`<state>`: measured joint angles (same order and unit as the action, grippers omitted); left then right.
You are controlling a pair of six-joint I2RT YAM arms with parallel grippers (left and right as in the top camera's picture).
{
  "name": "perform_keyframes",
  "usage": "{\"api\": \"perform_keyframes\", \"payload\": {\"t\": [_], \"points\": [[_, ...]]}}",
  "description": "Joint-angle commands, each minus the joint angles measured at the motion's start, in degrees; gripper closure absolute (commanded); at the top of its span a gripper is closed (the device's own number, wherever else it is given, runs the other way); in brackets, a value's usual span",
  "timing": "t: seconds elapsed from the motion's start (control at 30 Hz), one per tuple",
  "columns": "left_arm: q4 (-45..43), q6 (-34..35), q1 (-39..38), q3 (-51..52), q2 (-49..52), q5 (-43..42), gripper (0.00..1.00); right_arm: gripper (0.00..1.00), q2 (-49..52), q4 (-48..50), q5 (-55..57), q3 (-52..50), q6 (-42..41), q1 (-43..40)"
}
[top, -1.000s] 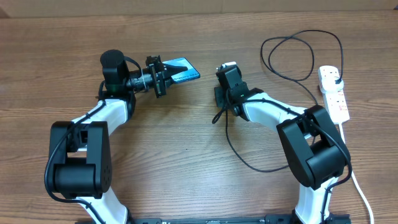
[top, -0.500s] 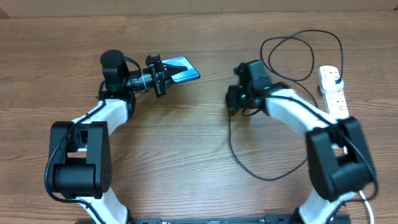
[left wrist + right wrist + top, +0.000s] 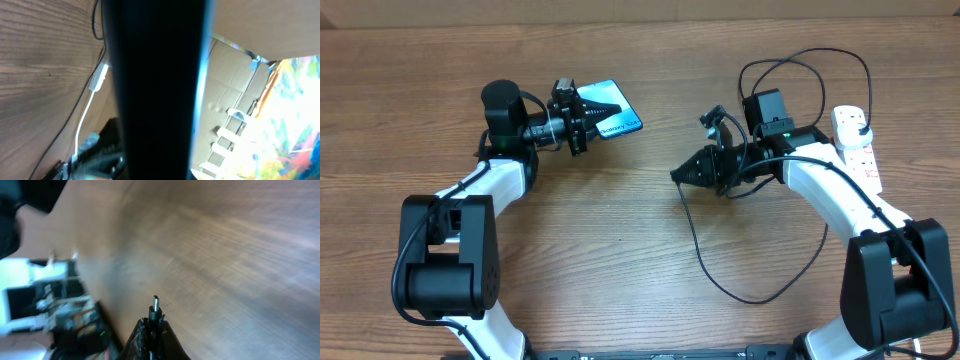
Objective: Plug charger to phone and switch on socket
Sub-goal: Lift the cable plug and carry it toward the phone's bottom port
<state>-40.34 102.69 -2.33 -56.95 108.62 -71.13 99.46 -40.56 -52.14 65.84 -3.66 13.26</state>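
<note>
Right gripper (image 3: pixel 685 172): closed on the charger (image 3: pixel 692 232), with the connector tip (image 3: pixel 155 303) poking out bare just past the fingers in your wrist view.
Left gripper (image 3: pixel 578 120): clamped on one long side of the phone (image 3: pixel 612 112), screen up. It appears to be held off the wood.
Phone from the tip: to the left and a little farther up the table, well apart, with bare wood between.
Phone's long axis: more up and down the table, its near end turned towards your right gripper but skewed. The port is too small to see.
Nearer arm: the right one, since it carries the tip.
Right arm pose: forearm reaching left, fingers aimed left at table centre.
Left arm pose: forearm up the table, wrist turned right.
Socket (image 3: pixel 855 150): far right, behind the right arm. You cannot read its switch here.
</note>
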Motion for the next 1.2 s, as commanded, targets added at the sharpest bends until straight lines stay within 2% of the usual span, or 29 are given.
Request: {"api": "perform_keyframes", "payload": {"t": [0.0, 0.17, 0.43, 0.6, 0.67, 0.8, 0.93, 1.1, 1.17], "points": [[-0.61, -5.97, -1.66, -1.25, -1.46, 0.68, 0.96, 0.96, -2.99, -2.89, -8.90, -0.72, 6.32, -0.28], [-0.17, -11.13, -3.61, -1.22, -1.46, 1.99, 0.96, 0.96, -6.75, -9.16, -13.79, -2.05, 12.02, -1.68], [-0.20, -12.13, -7.54, -1.25, -1.46, 3.19, 0.96, 0.96, -11.96, -16.22, -22.84, -5.40, 20.90, -7.80], [-0.50, -14.45, -9.55, -1.25, -1.46, 4.72, 0.96, 0.96, -12.00, -13.84, -31.08, -11.56, 22.38, -10.03], [-1.14, -17.75, -9.86, -1.25, -1.46, 4.59, 0.96, 0.96, -12.00, -11.15, -33.53, -14.51, 22.36, -9.99], [-1.07, -21.86, -9.86, -1.25, -1.46, 2.93, 0.96, 0.96, -11.80, -9.84, -33.73, -16.09, 22.10, -9.90], [-1.05, -24.87, -9.86, -1.25, -1.46, 2.47, 0.96, 0.96, -11.69, -5.57, -34.77, -16.06, 18.43, -9.88], [-1.01, -26.03, -9.79, -1.25, -1.46, 1.88, 0.96, 0.96, -11.23, 5.84, -34.27, -16.06, 5.73, -7.61], [-0.85, -26.01, -9.73, -1.25, -1.44, 1.77, 0.96, 0.96, -11.19, 11.91, -30.93, -16.06, -2.01, -5.40]]}}
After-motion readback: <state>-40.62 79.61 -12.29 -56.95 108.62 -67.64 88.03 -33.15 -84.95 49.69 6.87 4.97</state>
